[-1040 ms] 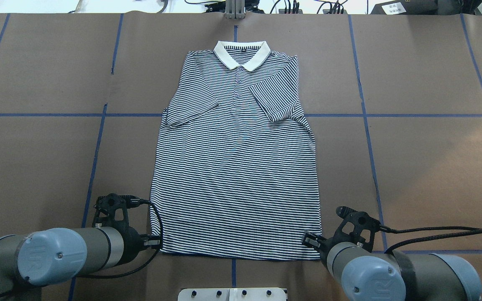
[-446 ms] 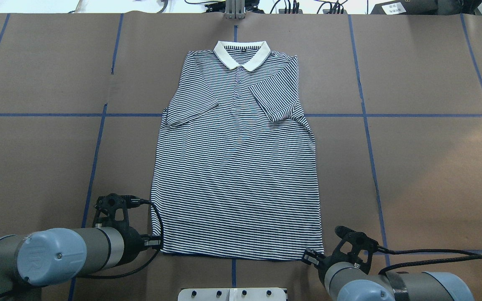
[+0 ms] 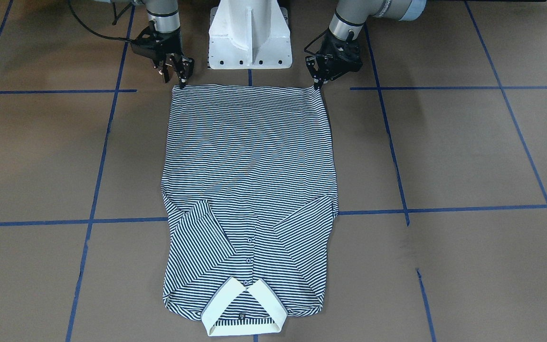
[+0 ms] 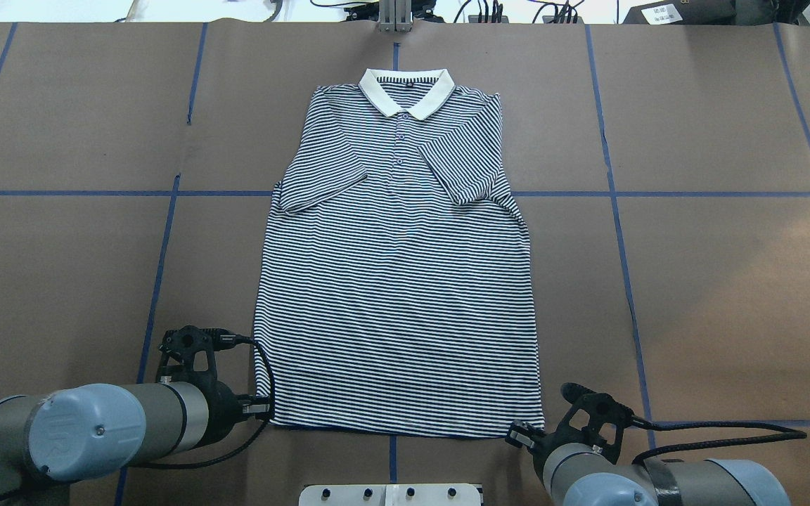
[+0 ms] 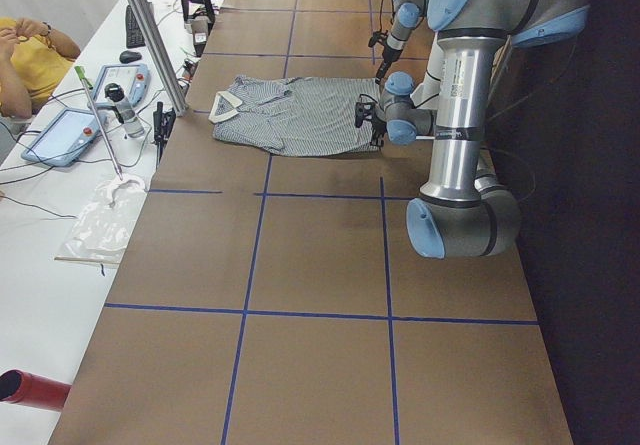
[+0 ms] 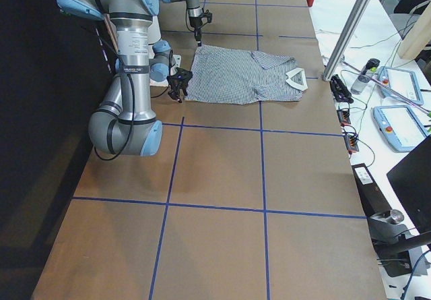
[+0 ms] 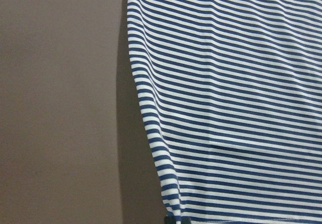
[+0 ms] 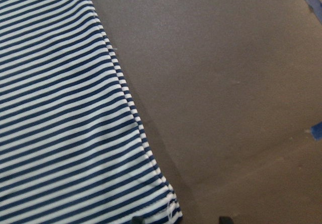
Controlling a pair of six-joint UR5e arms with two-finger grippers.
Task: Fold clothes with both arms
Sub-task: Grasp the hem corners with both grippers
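Left fingers (image 3: 317,80) look pinched shut on one hem corner of the striped polo shirt (image 4: 398,295). Right fingers (image 3: 181,79) are spread apart, straddling the other hem corner, not clamped. Shirt's lying flat, front up, in the middle of the tabletop (image 4: 728,295), sleeves folded in, collar at the end away from the robot.

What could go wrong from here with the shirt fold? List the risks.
1. The right gripper is open, with the hem corner barely between its jaws; closing may catch only one layer or miss it.
2. The left gripper sits at the other corner, and is pinching it; an uneven lift would likely skew the shirt.
3. The sleeves lie loosely folded inward; lifting the hem may pull them open.
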